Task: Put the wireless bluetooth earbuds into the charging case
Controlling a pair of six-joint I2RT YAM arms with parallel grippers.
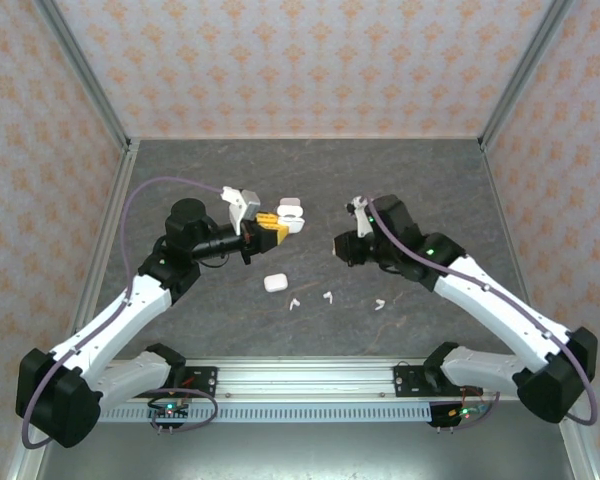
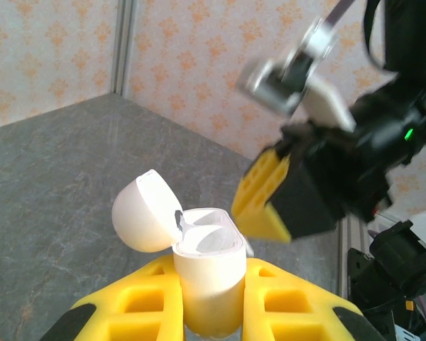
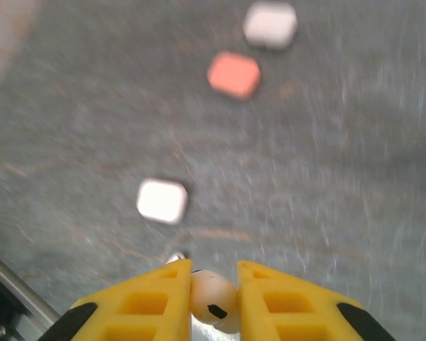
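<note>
Top external: grey stone-look table (image 1: 310,170), both arms reaching toward its middle. Left gripper (image 1: 270,229) clamps an open white charging case (image 2: 207,273), upright, lid hinged back. Right gripper (image 1: 342,246) is near it, fingers pinching one white earbud (image 3: 213,297). Closed white case (image 1: 274,283) and three loose earbuds (image 1: 329,296) lie on the near table.

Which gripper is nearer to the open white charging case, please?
Left. The left gripper grips the open case itself; the right gripper, holding a white earbud, hangs apart beside it.
</note>
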